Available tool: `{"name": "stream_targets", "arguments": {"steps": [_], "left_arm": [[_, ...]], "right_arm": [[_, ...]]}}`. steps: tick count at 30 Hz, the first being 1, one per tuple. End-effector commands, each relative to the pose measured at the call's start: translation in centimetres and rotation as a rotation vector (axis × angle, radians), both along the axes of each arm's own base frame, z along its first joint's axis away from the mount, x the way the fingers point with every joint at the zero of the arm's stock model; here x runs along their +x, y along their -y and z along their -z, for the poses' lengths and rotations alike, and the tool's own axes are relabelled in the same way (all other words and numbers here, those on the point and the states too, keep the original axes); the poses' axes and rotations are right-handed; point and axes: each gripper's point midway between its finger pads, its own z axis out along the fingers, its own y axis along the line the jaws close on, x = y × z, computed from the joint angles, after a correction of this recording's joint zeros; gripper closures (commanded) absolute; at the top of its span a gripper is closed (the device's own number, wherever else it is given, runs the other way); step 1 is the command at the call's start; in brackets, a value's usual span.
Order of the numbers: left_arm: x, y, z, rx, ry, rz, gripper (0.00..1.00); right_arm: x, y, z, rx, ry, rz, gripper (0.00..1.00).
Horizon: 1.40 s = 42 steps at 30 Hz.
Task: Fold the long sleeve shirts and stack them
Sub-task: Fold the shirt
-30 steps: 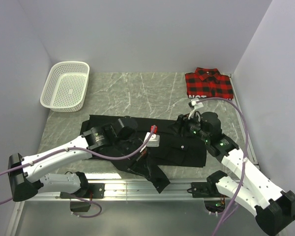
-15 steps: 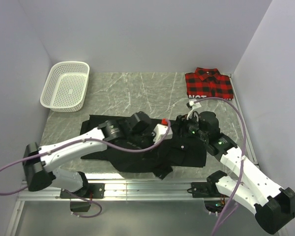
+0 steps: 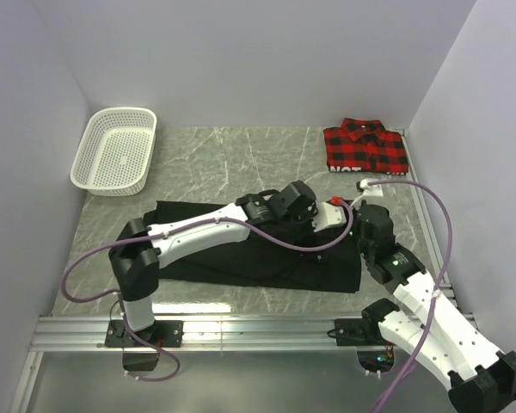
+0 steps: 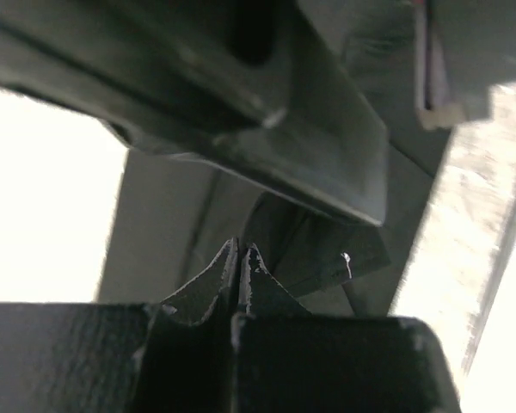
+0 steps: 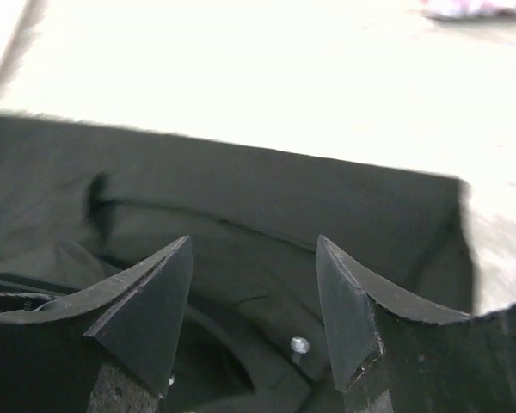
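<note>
Grey marble counter (image 3: 241,159), pale walls (image 3: 241,60). Black shirt (image 3: 232,258) spread flat near the counter's near edge, left of centre to right of centre. White mesh basket (image 3: 120,111) at far left corner. Plaid shirt (image 3: 365,148) folded at far right corner. Left gripper (image 4: 238,258) clenched over black shirt; can't tell if it holds cloth. Right gripper (image 5: 254,292) released, above black shirt's right edge.

Black shirt (image 3: 267,268) matt cloth; plaid shirt (image 3: 365,148) cloth; basket (image 3: 120,110) plastic mesh; table (image 3: 241,155) marbled, smooth.
</note>
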Motion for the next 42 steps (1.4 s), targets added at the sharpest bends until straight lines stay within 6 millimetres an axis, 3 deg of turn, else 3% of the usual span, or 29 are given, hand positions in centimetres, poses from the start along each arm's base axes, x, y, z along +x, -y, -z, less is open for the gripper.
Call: {"name": "stream_targets", "arguments": {"steps": [1,9,13,18,21,22,24,25,27,28,30,36,37,39,40,42], "left_arm": [[3.9,2.4,-1.6,-0.040,0.146,-0.022,0.97],[3.5,6.3,-0.5,-0.142,0.142,0.100,0.87],[3.8,7.1,-0.6,-0.195,0.156,0.100,0.78],[4.5,7.0,-0.7,-0.240,0.157,0.041,0.44],[5.9,5.5,-1.4,-0.301,0.108,-0.035,0.32],[7.2,4.2,-2.5,-0.351,0.066,-0.102,0.28],[8.1,2.7,-2.9,-0.416,-0.016,-0.146,0.23],[10.2,0.5,-4.1,-0.463,-0.042,-0.216,0.21],[10.9,-1.7,-4.0,-0.532,-0.196,-0.330,0.18],[12.4,-4.0,-5.5,-0.598,-0.245,-0.433,0.17],[13.0,-7.0,-6.4,-0.635,-0.270,-0.541,0.17],[14.3,-18.3,-5.7,-0.597,-0.341,-0.971,0.16],[14.7,-20.8,-5.3,-0.590,-0.346,-1.049,0.16],[13.8,-23.9,-3.3,-0.527,-0.368,-1.143,0.16],[13.8,-25.8,-3.4,-0.533,-0.354,-1.186,0.16],[12.9,-27.8,-1.7,-0.493,-0.372,-1.236,0.16]], "right_arm": [[-0.1,1.4,-1.5,0.050,0.057,0.105,0.33],[-1.0,6.5,-0.4,0.046,0.021,0.403,0.32],[-1.5,7.7,-0.4,0.059,0.007,0.478,0.30],[-1.6,7.8,-0.1,0.058,-0.007,0.490,0.24],[-1.3,7.2,-0.2,0.046,-0.007,0.451,0.21],[-1.2,6.6,-0.3,0.053,-0.009,0.420,0.21],[-0.9,5.8,-0.5,0.038,-0.007,0.372,0.21],[-0.7,5.5,-0.6,0.036,-0.009,0.352,0.21],[-0.4,3.9,-0.3,0.032,-0.033,0.271,0.21],[-0.3,3.4,0.0,0.028,-0.051,0.246,0.21],[0.0,1.7,1.0,0.022,-0.110,0.166,0.20],[0.7,-2.4,4.8,0.011,-0.310,-0.006,0.24],[1.0,-2.5,5.2,0.013,-0.330,0.004,0.25],[1.8,-2.8,5.9,0.021,-0.372,0.033,0.28],[2.1,-2.7,6.3,0.022,-0.380,0.059,0.33],[2.9,-2.7,6.9,0.053,-0.402,0.114,0.38]]}}
